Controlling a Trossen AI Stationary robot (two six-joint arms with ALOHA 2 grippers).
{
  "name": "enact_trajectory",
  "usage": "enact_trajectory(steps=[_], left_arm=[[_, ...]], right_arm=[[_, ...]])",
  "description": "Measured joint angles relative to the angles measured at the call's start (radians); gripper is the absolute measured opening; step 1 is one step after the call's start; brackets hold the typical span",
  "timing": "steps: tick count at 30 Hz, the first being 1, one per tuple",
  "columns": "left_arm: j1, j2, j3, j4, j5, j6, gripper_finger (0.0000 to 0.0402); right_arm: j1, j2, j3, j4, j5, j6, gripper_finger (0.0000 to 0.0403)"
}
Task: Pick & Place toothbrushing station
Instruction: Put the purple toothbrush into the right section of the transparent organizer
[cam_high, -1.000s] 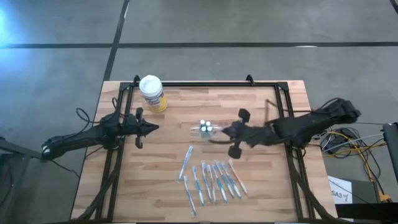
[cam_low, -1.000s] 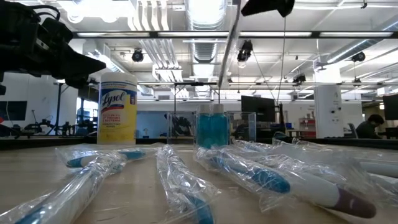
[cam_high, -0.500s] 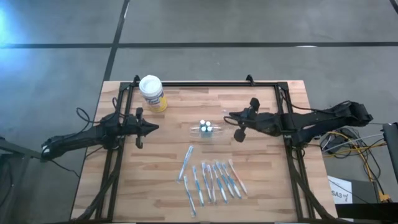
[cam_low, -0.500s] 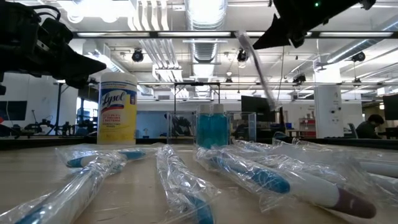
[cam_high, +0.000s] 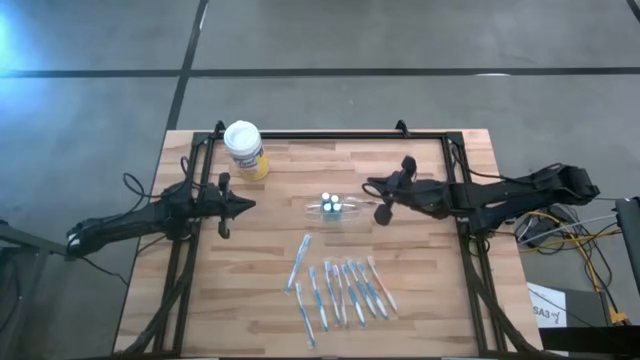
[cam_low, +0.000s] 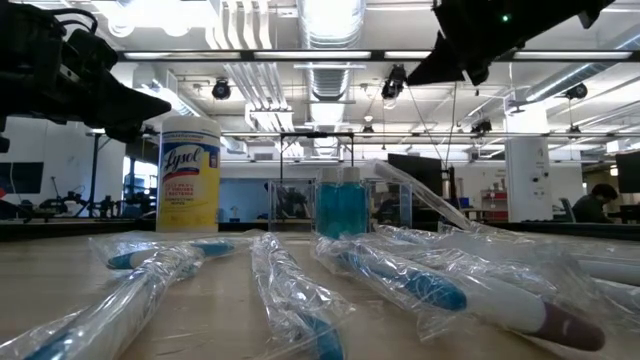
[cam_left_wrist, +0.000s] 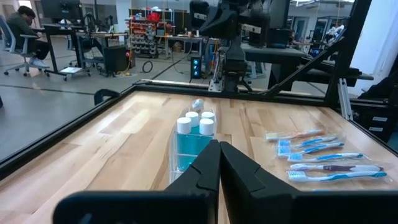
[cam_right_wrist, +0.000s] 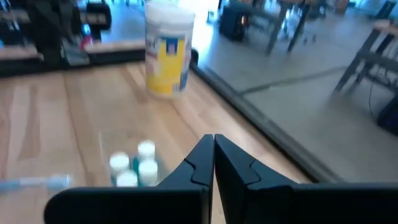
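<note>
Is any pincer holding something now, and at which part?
Nothing is held. The right pincer and the left pincer are both shut and empty.

The table (cam_high: 420, 300), in the middle of the high view, is pale honey-coloured wood in plank stripes, edged by a black frame (cam_high: 330, 134). At its upper left stands a yellow canister (cam_high: 245, 150) with a white lid; the low view shows blue lettering on the yellow label. At centre, the clear holder (cam_high: 333, 207) carries teal-blue liquid under tiny white caps. Lower centre, the toothbrushes (cam_high: 340, 290) in clear wrappers show blue, white and pink. Both arms are black. The floor (cam_high: 400, 40) is grey with dark lines.
</note>
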Motion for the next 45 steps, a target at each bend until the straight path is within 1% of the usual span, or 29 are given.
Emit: enact_trajectory(steps=[3,5,8,10,13,15,17,23,26,29,34,38,41,45], left_arm=[[0.0,0.0,0.0,0.0,0.0,-0.002,0.0016],[0.0,0.0,0.0,0.0,0.0,-0.001,0.0016],[0.0,0.0,0.0,0.0,0.0,-0.001,0.0012],[0.0,0.0,0.0,0.0,0.0,-0.001,0.001],[0.0,0.0,0.0,0.0,0.0,-0.001,0.0008],[0.0,0.0,0.0,0.0,0.0,-0.001,0.001],[0.0,0.0,0.0,0.0,0.0,-0.001,0.0013],[0.0,0.0,0.0,-0.001,0.0,0.0,0.0014],[0.0,0.0,0.0,-0.005,0.0,0.0,0.0011],[0.0,0.0,0.0,-0.005,0.0,0.0,0.0008],[0.0,0.0,0.0,-0.007,0.0,0.0,0.0013],[0.0,0.0,0.0,-0.007,0.0,0.0,0.0018],[0.0,0.0,0.0,-0.007,0.0,0.0,0.0016],[0.0,0.0,0.0,-0.008,0.0,0.0,0.0011]], right_arm=[[0.0,-0.003,0.026,-0.149,-0.02,0.074,0.0008],[-0.006,0.0,0.035,-0.208,-0.08,0.084,0.0008],[-0.015,0.002,0.04,-0.252,-0.16,0.017,0.001],[-0.029,0.006,0.042,-0.273,-0.207,-0.021,0.002],[-0.073,0.02,0.042,-0.308,-0.285,-0.033,0.0053],[-0.107,0.037,0.042,-0.326,-0.361,-0.033,0.0083],[-0.132,0.07,0.042,-0.344,-0.415,-0.041,0.0115],[-0.154,0.181,0.042,-0.334,-0.426,-0.149,0.0201],[-0.163,0.22,0.042,-0.289,-0.426,-0.181,0.0227],[-0.183,0.25,0.042,-0.269,-0.426,-0.191,0.0241],[-0.229,0.32,0.042,-0.266,-0.426,-0.188,0.0246],[-0.27,0.385,0.042,-0.227,-0.431,-0.222,0.0233],[-0.286,0.422,0.042,-0.212,-0.486,-0.254,0.0203],[-0.285,0.436,0.043,-0.22,-0.496,-0.258,0.0129]])
